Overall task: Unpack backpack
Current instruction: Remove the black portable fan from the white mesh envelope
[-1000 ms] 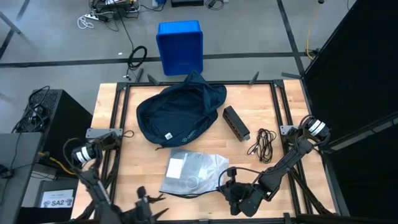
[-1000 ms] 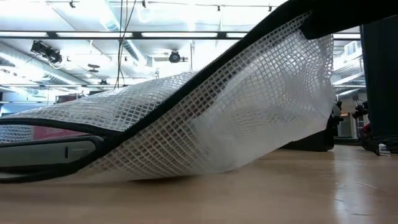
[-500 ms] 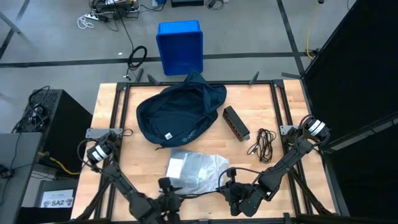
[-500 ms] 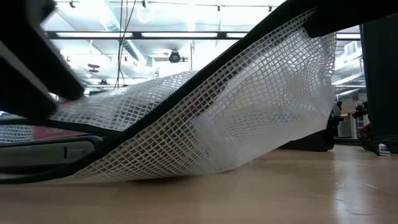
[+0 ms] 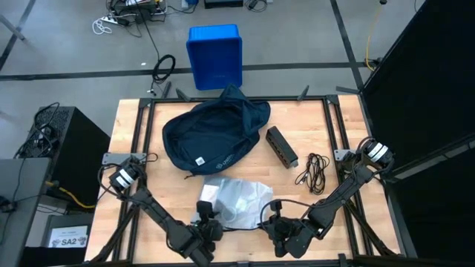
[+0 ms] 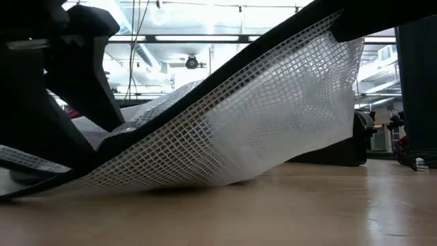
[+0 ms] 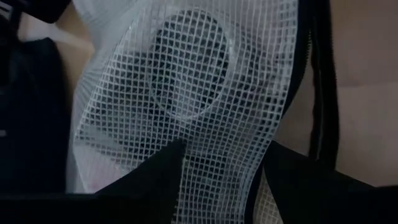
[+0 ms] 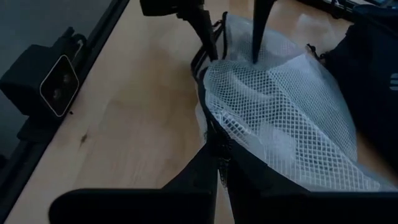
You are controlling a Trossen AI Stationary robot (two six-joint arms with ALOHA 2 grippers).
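While right fingers hold mesh pouch [image 5: 236, 199]: right [image 8: 219, 163] clenched | left [image 7: 217, 163] parted | backpack [image 5: 215, 133] beyond.

Two arms, matte black throughout, built of slim tubular links with bulkier rounded joint housings; each shoulder joint carries a white band with dark marks. Thin black cables loop loosely along the links, clearest near the right tool [image 5: 276, 222]. Left tool [image 5: 208, 220] and right alike end in two flat, dark, tapering fingers [image 7: 155, 180], plain and unmarked, with no screws or lettering discernible.
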